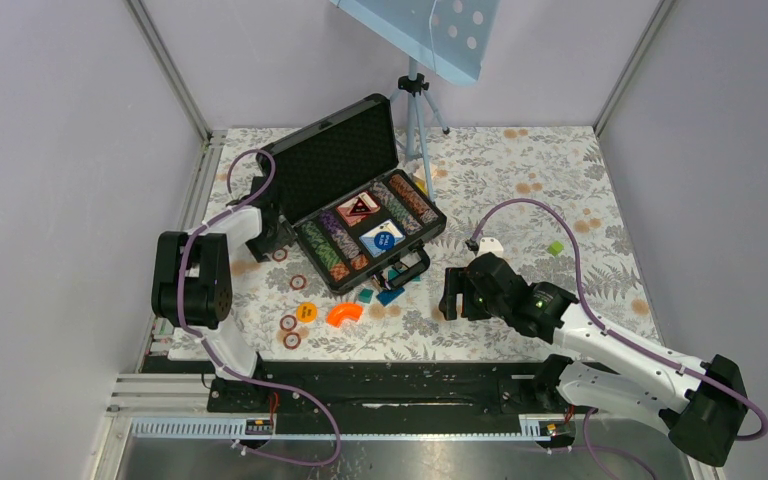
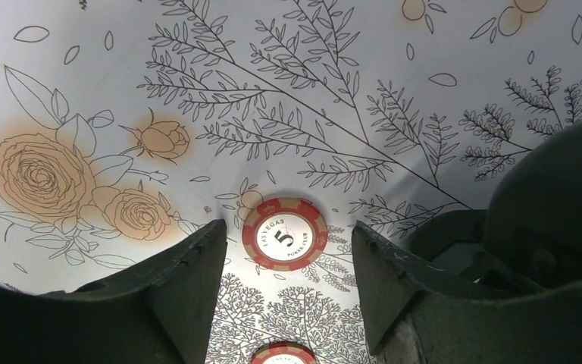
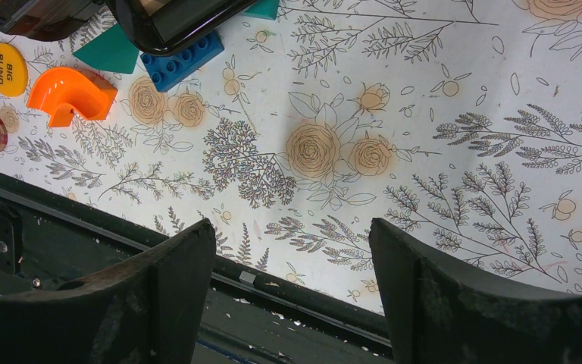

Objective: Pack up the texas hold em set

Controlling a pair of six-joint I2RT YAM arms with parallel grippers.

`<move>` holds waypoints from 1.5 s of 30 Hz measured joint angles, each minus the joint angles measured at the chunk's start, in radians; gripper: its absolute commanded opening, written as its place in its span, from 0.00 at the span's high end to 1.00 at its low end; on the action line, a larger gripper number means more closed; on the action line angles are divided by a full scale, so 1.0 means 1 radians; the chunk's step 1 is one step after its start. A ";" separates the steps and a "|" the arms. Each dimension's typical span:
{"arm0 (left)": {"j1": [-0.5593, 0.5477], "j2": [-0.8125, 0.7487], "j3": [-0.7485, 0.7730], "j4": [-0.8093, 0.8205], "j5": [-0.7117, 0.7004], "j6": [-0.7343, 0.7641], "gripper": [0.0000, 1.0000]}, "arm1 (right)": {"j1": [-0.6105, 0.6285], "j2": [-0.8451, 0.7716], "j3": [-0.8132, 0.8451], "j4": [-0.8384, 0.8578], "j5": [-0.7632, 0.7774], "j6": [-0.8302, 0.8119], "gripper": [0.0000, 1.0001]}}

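The black briefcase (image 1: 345,160) lies open at the back left. Rows of striped chips (image 1: 322,248), a red deck (image 1: 358,207) and a blue deck (image 1: 382,238) sit in its tray. My left gripper (image 1: 276,246) is low over the table beside the case's left corner. In the left wrist view it (image 2: 288,229) is open, with a red "5" chip (image 2: 284,233) flat on the table between its fingertips and a second red chip (image 2: 283,354) nearer the wrist. My right gripper (image 1: 452,295) hovers right of the case, open and empty (image 3: 292,227).
More red chips (image 1: 289,331) and a yellow "big blind" chip (image 1: 305,311) lie by an orange curved piece (image 1: 343,314). Teal and blue blocks (image 1: 390,296) sit under the case handle (image 3: 174,19). A tripod (image 1: 415,110) stands behind the case. The black rail (image 3: 83,243) runs along the near edge.
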 measured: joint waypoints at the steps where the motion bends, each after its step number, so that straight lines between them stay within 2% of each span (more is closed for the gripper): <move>1: 0.000 0.000 0.000 0.000 0.000 0.000 0.40 | 0.000 0.000 0.000 0.000 0.000 0.000 0.19; 18: -0.018 -0.063 -0.091 0.091 0.000 0.008 0.52 | 0.000 0.000 0.000 0.000 0.000 0.000 0.19; 26: -0.018 -0.074 -0.107 0.102 0.000 0.007 0.61 | 0.000 0.000 0.000 0.000 0.000 0.000 0.19; 45: -0.022 -0.145 -0.175 0.092 0.015 0.007 0.60 | 0.000 0.000 0.000 0.000 -0.001 0.001 0.19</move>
